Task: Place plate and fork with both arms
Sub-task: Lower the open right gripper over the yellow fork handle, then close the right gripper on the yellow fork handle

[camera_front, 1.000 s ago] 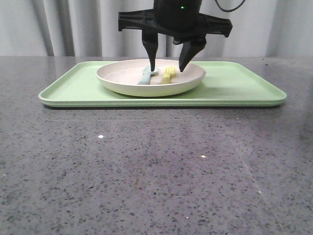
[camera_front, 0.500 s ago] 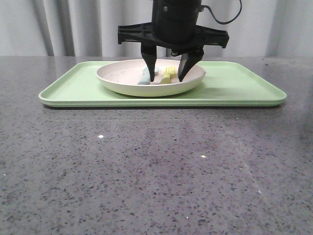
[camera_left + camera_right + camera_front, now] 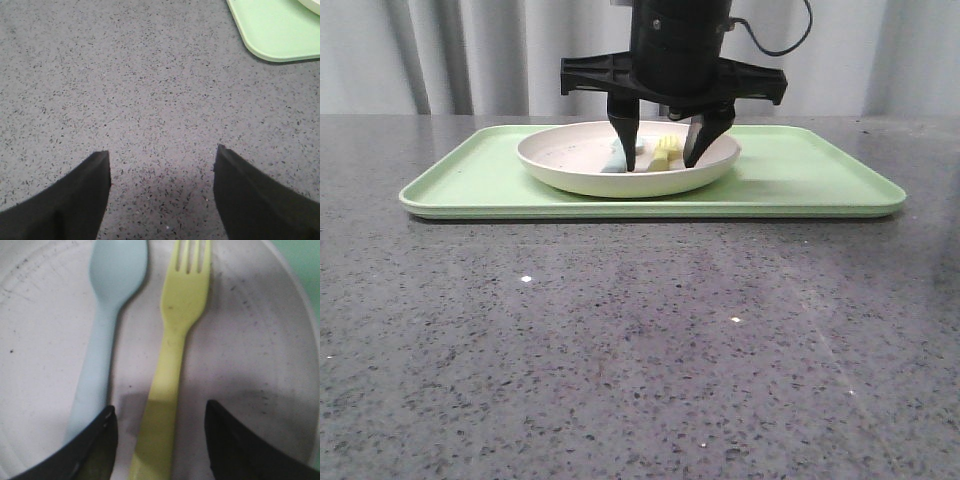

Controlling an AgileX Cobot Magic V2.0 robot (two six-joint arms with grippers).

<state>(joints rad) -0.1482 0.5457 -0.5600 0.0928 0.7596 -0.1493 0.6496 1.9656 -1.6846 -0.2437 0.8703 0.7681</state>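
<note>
The cream-white plate [image 3: 570,170] rests on the light-green tray [image 3: 810,175]. Inside it the yellow fork [image 3: 666,152] lies flat beside a pale blue spoon [image 3: 618,157]. My right gripper [image 3: 660,166] is down in the plate, open, one finger on each side of the fork. In the right wrist view the fork's handle [image 3: 170,365] runs between the two fingers of the right gripper [image 3: 160,412], apart from both, and one finger covers the end of the spoon [image 3: 112,285]. My left gripper [image 3: 162,160] hangs open over bare tabletop with nothing in it.
The tray [image 3: 280,30] has a corner showing in the left wrist view, away from the left fingers. Grey speckled tabletop [image 3: 640,350] stretches in front of the tray. A curtain hangs behind the table.
My right gripper has come down into the plate, and its fingertips now straddle the fork's handle. Plate, fork and spoon have not moved.
</note>
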